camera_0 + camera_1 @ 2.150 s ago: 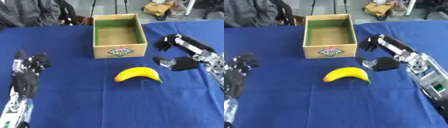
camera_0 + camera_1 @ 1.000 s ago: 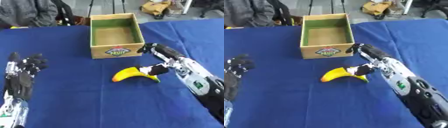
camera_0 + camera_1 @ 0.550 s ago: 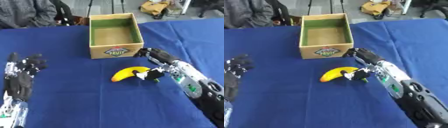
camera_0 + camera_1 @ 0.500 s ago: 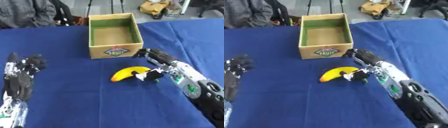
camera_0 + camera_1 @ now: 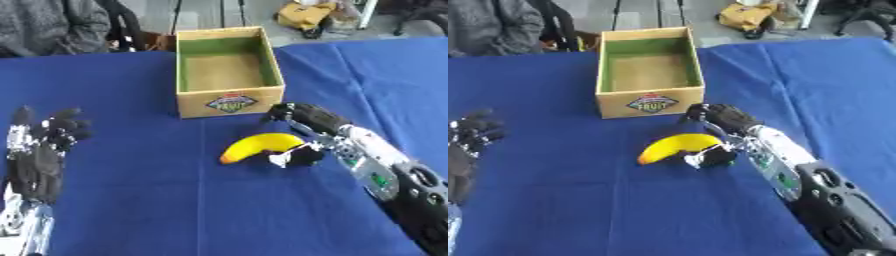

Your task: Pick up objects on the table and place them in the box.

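A yellow banana [image 5: 258, 145], smooth-skinned and curved like a crescent with a darker orange-brown tip at its 8 o'clock end, lies on the blue cloth-covered table [image 5: 157, 200] just short of the box [image 5: 227, 70], which sits toward 12 o'clock from it. The box is open-topped cardboard, tan on the outside with a green lining on its inner walls, a plain brown floor, and a printed fruit label on the wall facing the camera. The cloth is a matte, even blue with faint creases. The right hand [image 5: 299, 134] reaches in from 4 o'clock on a silver-and-black forearm; its black fingers arch over the banana's right end and its thumb comes under at the near side, so the hand is curled around that end of the fruit, which is resting on the cloth. The left hand [image 5: 39, 150], black with pale knuckle parts, lies at the 9 o'clock edge of the table, fingers pointing to the right and relaxed, holding nothing, well apart from banana and box.
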Controlling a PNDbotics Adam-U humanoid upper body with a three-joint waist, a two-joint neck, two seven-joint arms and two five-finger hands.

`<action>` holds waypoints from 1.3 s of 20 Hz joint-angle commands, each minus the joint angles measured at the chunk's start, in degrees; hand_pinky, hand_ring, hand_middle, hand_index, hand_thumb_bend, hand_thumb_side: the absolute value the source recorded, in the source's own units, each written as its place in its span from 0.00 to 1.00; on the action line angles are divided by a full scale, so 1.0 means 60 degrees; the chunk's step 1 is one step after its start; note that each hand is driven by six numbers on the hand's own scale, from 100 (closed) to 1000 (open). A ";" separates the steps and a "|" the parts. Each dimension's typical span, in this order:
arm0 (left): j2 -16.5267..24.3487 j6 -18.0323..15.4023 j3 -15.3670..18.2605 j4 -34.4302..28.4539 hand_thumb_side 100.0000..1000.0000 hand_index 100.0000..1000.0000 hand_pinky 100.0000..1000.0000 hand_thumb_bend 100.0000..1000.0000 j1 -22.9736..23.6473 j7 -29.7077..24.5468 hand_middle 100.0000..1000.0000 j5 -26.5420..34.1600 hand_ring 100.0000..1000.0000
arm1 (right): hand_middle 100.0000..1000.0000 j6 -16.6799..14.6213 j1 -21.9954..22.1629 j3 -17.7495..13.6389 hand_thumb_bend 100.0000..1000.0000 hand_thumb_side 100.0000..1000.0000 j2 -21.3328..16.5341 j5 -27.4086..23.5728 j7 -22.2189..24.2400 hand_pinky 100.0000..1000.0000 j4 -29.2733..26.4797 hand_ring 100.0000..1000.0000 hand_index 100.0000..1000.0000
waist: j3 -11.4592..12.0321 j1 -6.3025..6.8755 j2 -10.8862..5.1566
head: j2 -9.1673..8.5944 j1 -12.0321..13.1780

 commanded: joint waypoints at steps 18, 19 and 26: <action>0.0098 -0.0028 -0.0001 -0.0140 0.94 0.49 0.68 0.27 -0.0082 -0.0028 0.69 0.0027 0.68 | 0.68 -0.0165 -0.0071 -0.0136 0.15 0.36 0.0086 0.0445 -0.0059 0.67 0.0542 0.68 0.77 | -0.0022 0.0047 -0.0165 | -0.0067 -0.0118; 0.0098 -0.0028 -0.0002 -0.0141 0.94 0.49 0.68 0.27 -0.0084 -0.0029 0.69 0.0027 0.68 | 0.67 -0.0162 -0.0077 -0.0140 0.14 0.36 0.0084 0.0441 -0.0079 0.67 0.0541 0.68 0.77 | -0.0020 0.0044 -0.0165 | -0.0067 -0.0121; 0.0099 -0.0025 -0.0003 -0.0143 0.94 0.49 0.68 0.27 -0.0092 -0.0026 0.69 0.0026 0.68 | 0.65 -0.0110 -0.0085 -0.0147 0.07 0.34 0.0069 0.0391 -0.0127 0.65 0.0523 0.64 0.75 | -0.0012 0.0034 -0.0167 | -0.0071 -0.0130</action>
